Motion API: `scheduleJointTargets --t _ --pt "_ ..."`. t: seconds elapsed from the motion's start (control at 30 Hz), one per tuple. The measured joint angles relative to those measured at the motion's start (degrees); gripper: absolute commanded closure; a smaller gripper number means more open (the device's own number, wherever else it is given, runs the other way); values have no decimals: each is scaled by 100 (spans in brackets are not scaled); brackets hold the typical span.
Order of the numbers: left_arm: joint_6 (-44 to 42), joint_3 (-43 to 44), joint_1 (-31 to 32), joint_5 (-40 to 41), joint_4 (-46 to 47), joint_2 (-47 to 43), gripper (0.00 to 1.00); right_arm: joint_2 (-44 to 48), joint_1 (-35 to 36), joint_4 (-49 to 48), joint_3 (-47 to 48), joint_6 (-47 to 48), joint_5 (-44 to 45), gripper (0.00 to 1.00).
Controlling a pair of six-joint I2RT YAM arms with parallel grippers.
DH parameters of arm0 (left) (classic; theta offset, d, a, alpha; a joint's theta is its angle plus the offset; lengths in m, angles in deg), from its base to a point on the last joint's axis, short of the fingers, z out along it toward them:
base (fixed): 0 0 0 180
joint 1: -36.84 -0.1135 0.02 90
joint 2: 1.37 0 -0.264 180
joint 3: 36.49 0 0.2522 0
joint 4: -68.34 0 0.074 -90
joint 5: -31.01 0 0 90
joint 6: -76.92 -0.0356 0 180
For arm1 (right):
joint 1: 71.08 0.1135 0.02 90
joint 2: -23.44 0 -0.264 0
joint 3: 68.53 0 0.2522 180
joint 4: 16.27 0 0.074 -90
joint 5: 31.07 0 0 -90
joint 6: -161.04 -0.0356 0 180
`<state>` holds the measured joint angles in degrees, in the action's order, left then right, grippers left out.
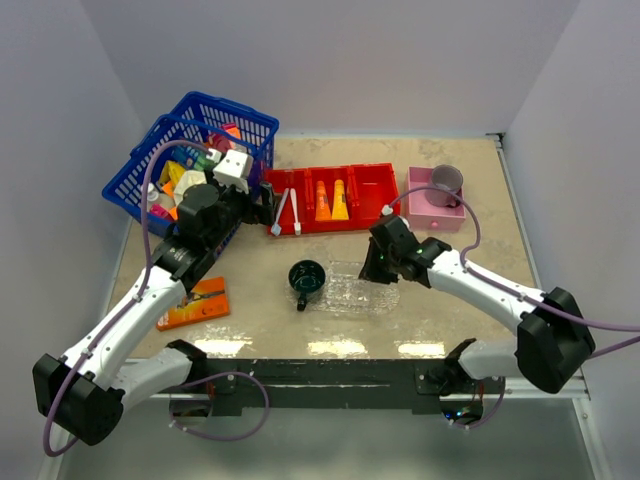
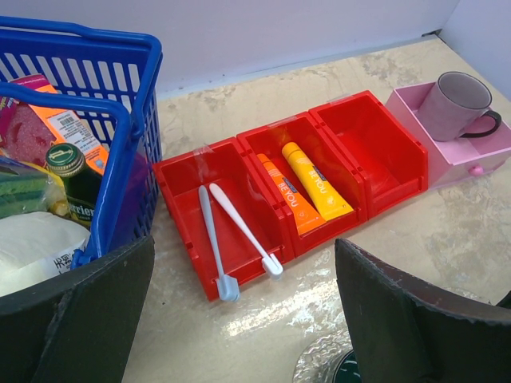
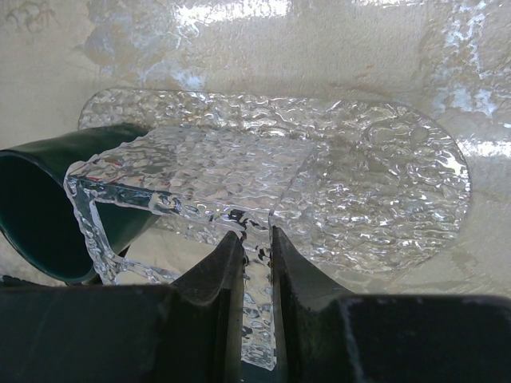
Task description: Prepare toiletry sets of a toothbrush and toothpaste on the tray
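Two white toothbrushes [image 2: 209, 239] [image 1: 289, 212] lie in the left compartment of the red bin [image 2: 180, 183]. In its middle compartment are an orange tube [image 2: 289, 195] and a yellow-orange tube [image 2: 315, 181]. My left gripper [image 2: 243, 255] [image 1: 262, 205] hovers open high up by the left end of the red bin, holding nothing. The clear bumpy tray [image 3: 359, 183] [image 1: 350, 290] lies mid-table. My right gripper [image 3: 257, 235] [image 1: 375, 268] is shut on the tray's near rim, which shows between the fingers.
A dark green cup [image 1: 307, 280] [image 3: 40, 207] sits at the tray's left end. A blue basket [image 1: 190, 150] full of items stands back left. A pink box [image 1: 435, 210] at the back right holds a mauve mug [image 2: 455, 104]. An orange flat pack [image 1: 195, 303] lies front left.
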<state>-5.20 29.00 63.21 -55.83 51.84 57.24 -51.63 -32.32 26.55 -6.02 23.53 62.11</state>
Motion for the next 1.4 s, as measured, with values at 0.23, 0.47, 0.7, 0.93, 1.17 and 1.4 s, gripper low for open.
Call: scheduleJointTargets --t 0.23,0.47,0.7,0.93,1.17,1.4 --pt "0 0 0 -22 0 0 2 -70 74 -7 0 -7 42 100" --pt "0 0 0 -61 0 0 2 -70 140 -22 0 -76 57 100" --pt "2 0 0 -107 -4 17 1 -70 205 -22 0 -168 109 100" --pt "2 0 0 -127 -9 42 1 -74 260 -20 0 -245 216 100" --pt "2 0 0 -136 -9 42 1 -74 286 -24 -15 -286 310 100" --pt "2 0 0 -146 -11 42 1 -149 293 -33 -94 -310 334 100"
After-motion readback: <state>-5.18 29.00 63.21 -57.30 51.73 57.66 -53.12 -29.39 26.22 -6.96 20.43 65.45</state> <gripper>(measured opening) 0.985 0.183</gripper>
